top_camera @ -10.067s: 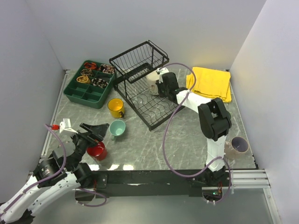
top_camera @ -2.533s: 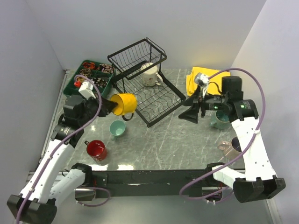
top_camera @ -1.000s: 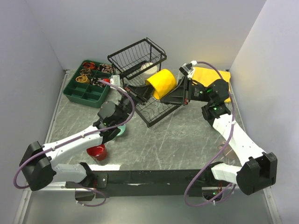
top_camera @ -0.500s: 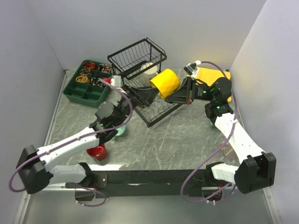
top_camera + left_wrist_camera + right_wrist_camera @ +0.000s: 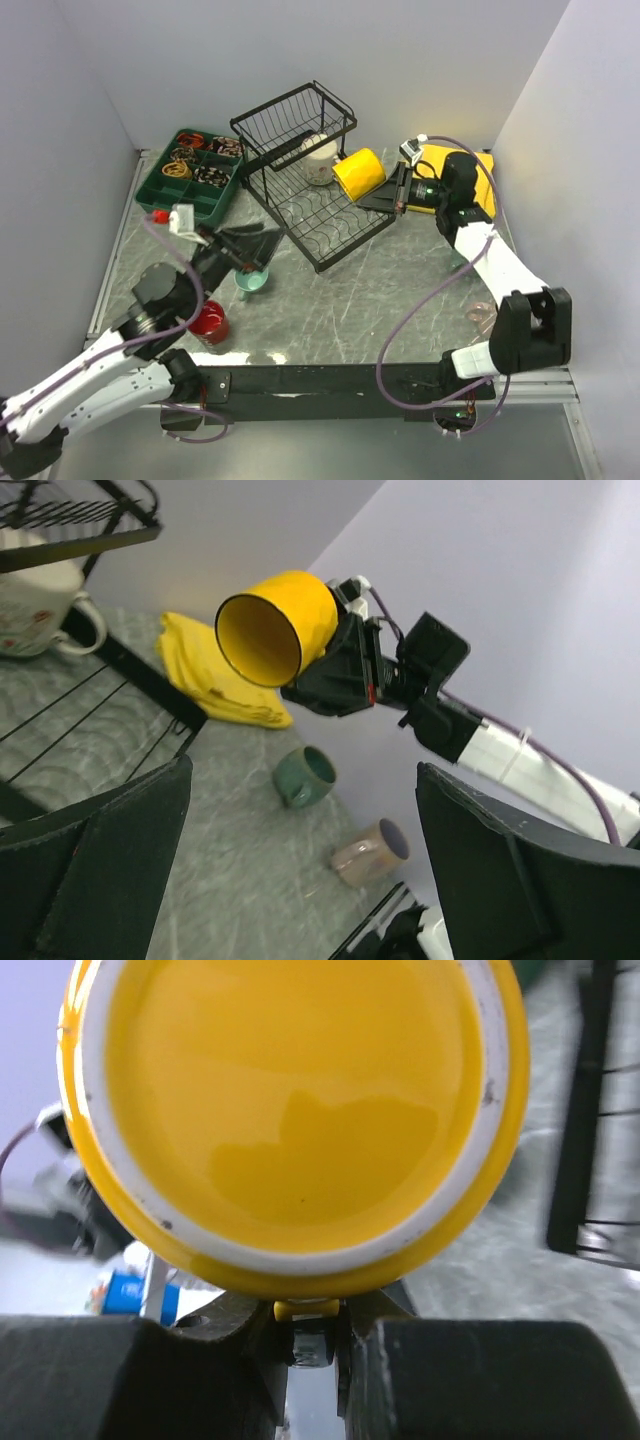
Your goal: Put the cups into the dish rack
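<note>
The marbled table (image 5: pixel 390 290) carries dish rack (image 5: pixel 330 215), green tray (image 5: pixel 196 206), yellow cloth (image 5: pixel 210 675), red mug (image 5: pixel 208 322), teal mug (image 5: pixel 252 281), grey-green mug (image 5: pixel 303 776) and pink mug (image 5: pixel 365 852).

The left arm (image 5: pixel 100 375) is raised high over the near-left corner, its white links running up from the bottom edge to a bent wrist. The left gripper (image 5: pixel 262 250) is pointing toward the right, its jaws spread wide with nothing between them. The right arm (image 5: pixel 500 265) is rising from its base to a sharply folded elbow at the near right, and its forearm is stretching away toward the back. The right gripper (image 5: pixel 385 190) is pointing left, its jaws pinched on the handle of the yellow mug (image 5: pixel 358 172), holding it in the air on its side.
</note>
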Controlling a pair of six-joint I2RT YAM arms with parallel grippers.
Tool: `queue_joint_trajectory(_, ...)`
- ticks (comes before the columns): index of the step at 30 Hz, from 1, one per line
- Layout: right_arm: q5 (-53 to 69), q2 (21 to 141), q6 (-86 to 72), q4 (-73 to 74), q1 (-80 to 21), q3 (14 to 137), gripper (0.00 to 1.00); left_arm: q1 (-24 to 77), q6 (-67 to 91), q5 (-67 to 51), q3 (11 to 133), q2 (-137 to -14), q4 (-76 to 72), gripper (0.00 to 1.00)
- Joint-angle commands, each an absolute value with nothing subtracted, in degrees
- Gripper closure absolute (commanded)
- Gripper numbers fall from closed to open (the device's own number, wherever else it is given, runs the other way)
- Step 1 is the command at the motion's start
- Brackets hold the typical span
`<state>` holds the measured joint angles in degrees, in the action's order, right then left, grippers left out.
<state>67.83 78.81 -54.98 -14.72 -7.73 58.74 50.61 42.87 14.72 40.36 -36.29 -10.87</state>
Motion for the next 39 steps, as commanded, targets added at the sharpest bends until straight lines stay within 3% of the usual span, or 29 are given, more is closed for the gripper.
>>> queue_joint_trajectory(1, 62.6, 82.5, -41.4, -7.0, -6.6, 66.1, 1.0, 50.7, 42.5, 18.3, 37.9, -28.4, 4.0, 0.0)
queue_joint_trajectory(17, 42.8, 105.2, -19.2, 10.5, -7.3, 81.3, 1.0, 50.8, 51.9, 25.3, 33.9, -14.1, 22.4, 0.04)
queue_joint_trajectory(28, 34.6, 111.0, -14.3, 10.6, -11.9, 85.1, 1.0, 50.8, 53.4, 27.7, 32.5, -11.3, 24.6, 0.04)
queue_joint_trajectory(39, 16.4, 113.4, -7.6, 10.6, -17.7, 88.4, 1.0, 50.8, 54.4, 27.6, 32.8, -10.8, 26.1, 0.04)
